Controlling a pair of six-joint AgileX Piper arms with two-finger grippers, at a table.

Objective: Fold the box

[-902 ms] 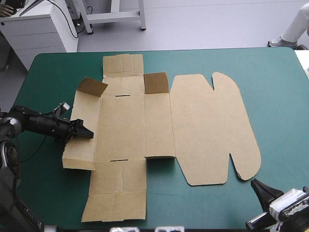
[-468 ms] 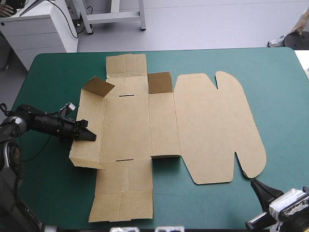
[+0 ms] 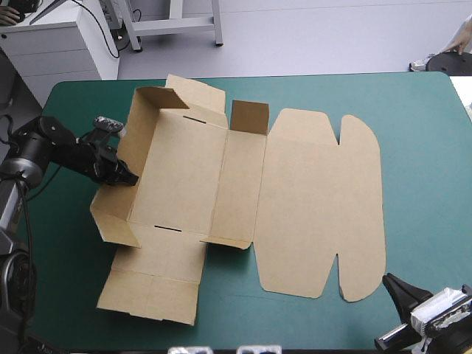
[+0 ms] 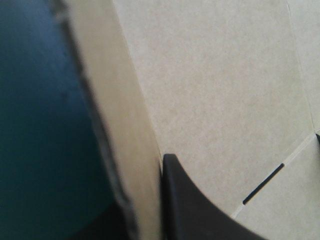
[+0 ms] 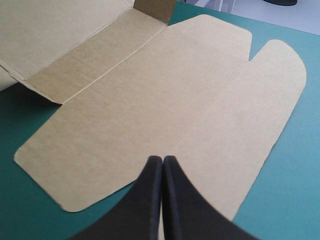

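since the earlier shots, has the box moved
Yes. The box swung clockwise: far end toward the table's right edge, near end toward its left.

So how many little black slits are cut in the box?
2 in the box: the far slit at the base panel's far end, the near slit at its near end. Raised walls might hide others.

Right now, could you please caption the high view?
Left gripper pinches the box's raised wall; right gripper shut beside it.
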